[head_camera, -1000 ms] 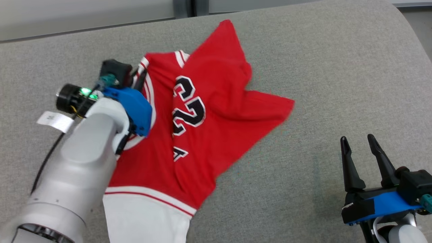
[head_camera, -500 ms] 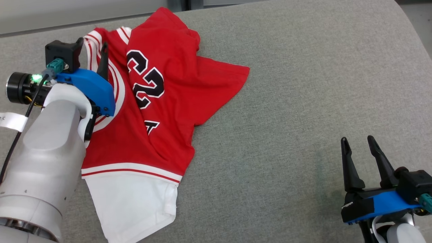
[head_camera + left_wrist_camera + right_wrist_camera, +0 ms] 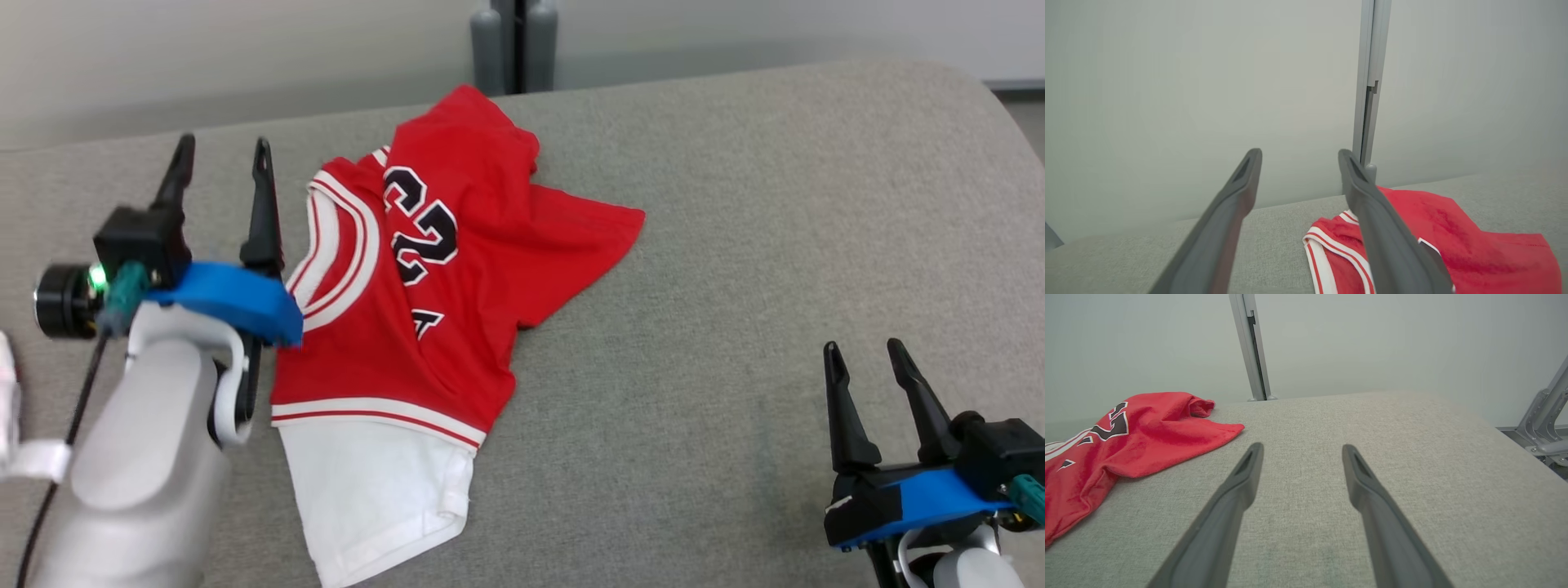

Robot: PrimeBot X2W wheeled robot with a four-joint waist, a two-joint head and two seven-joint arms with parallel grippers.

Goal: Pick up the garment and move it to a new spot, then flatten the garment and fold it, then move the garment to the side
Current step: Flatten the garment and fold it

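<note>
The garment (image 3: 441, 278) is a red jersey with white trim, black numbers and a white lower panel, lying crumpled on the grey padded surface (image 3: 775, 245) left of centre. Its red folds also show in the left wrist view (image 3: 1474, 253) and the right wrist view (image 3: 1126, 441). My left gripper (image 3: 222, 157) hovers just left of the garment's collar, fingers open and apart from the cloth, nothing between them. My right gripper (image 3: 864, 353) stands open at the lower right, far from the garment, empty.
A grey metal post (image 3: 514, 45) rises behind the surface's far edge, in front of a pale wall. The surface curves off at the right (image 3: 1000, 106). A metal frame (image 3: 1547, 424) stands beyond that right edge. A white tag (image 3: 33, 457) hangs by my left arm.
My left gripper opened and let go of the garment, then lifted clear to its left. The garment now lies loose on the surface. The head camera shifted. The right gripper stayed put.
</note>
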